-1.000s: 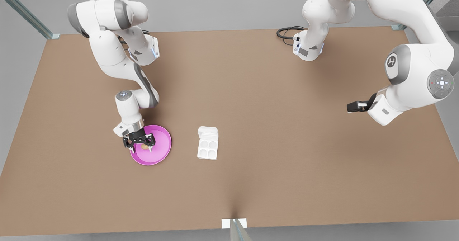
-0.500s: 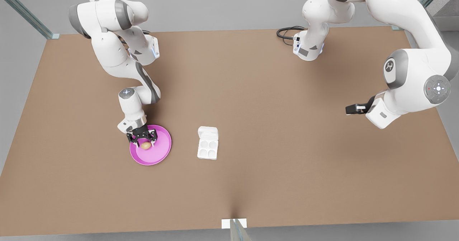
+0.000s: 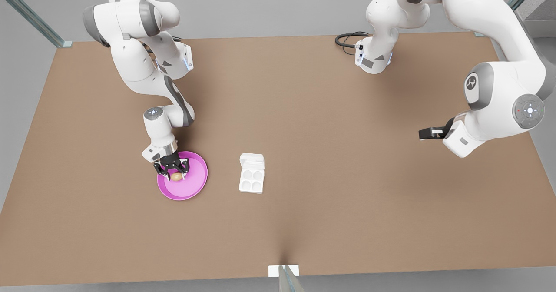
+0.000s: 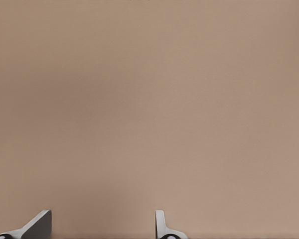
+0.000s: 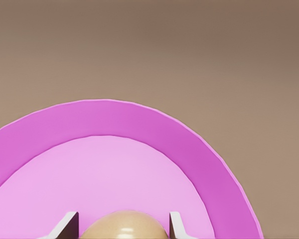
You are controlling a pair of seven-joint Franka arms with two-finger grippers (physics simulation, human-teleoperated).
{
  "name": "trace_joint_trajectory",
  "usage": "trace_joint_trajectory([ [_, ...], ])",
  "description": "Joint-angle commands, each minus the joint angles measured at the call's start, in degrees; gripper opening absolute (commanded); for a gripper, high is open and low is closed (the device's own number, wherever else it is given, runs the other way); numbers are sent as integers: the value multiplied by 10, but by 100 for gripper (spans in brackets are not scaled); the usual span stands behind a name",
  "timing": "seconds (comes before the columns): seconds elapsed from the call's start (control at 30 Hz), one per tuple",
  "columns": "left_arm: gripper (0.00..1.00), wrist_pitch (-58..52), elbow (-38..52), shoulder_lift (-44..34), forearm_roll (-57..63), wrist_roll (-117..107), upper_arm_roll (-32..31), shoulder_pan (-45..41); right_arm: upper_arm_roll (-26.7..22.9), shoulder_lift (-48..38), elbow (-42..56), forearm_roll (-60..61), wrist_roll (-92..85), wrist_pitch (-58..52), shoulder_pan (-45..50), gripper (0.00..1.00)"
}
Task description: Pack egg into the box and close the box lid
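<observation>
Egg [image 3: 176, 176] lying on the pink plate [image 3: 193, 192], and we are straddling it with our right gripper [image 3: 175, 175]; its jaws are spread either side of the shell, and we cannot tell whether they are touching it. Box [image 3: 251, 179] is sitting on the desk [image 3: 330, 187] to the front view's right of the plate, its lid [image 3: 252, 159] lying open. We are holding our left gripper [image 3: 428, 132] over bare desk, well apart, waiting with jaws released.

Tan egg [image 3: 176, 176] on pink plate [image 3: 193, 187]; white box [image 3: 251, 179] nearby, four cups bare, lid [image 3: 252, 160] open.
</observation>
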Motion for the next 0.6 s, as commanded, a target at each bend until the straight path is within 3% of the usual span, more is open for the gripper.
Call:
trace_joint_trajectory([
  [0.0, 100, 0, 0, -1, 0, 0, 0, 0, 0, 0, 0, 0, 0, 0, 0, 70],
  [0.5, 100, 0, 0, 3, 0, 0, 0, 0, 0, -5, 5, 0, -4, -7, 0, 67],
  [0.57, 100, 0, 0, 4, 1, 0, 1, 0, 0, -39, 27, 0, -4, -94, 0, 67],
])
